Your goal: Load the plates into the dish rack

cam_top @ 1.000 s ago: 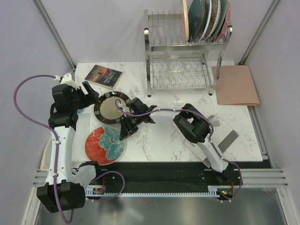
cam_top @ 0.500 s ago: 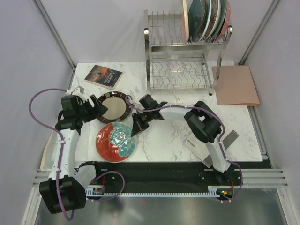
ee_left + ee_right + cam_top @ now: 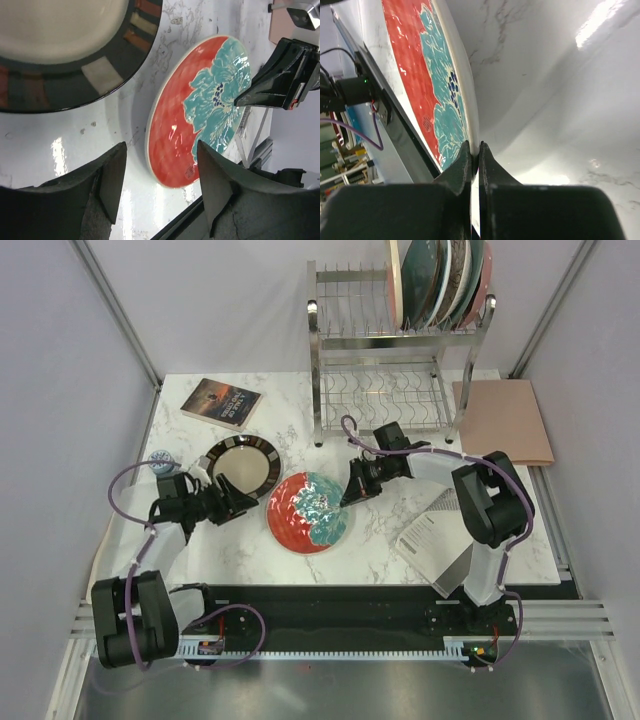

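Observation:
The red plate with a teal flower (image 3: 308,513) is near the middle of the table, its right rim raised. My right gripper (image 3: 351,491) is shut on that rim, as the right wrist view shows (image 3: 474,148) with the plate (image 3: 432,75) edge-on. The dark brown plate (image 3: 240,466) lies flat to the left. My left gripper (image 3: 238,508) is open and empty, low over the table just below the brown plate (image 3: 65,50) and left of the red plate (image 3: 197,112). The silver dish rack (image 3: 392,390) stands at the back, with several plates (image 3: 440,280) upright in its top tier.
A dark book (image 3: 221,402) lies at the back left. A small blue-white cup (image 3: 163,460) sits at the left edge. A tan folder (image 3: 501,422) lies right of the rack. A white card (image 3: 424,537) and a grey strip (image 3: 458,571) lie near the front right.
My right gripper has pulled the red plate right and back, from the front left towards the middle. My left arm has dropped low and its gripper has moved nearer, below the brown plate.

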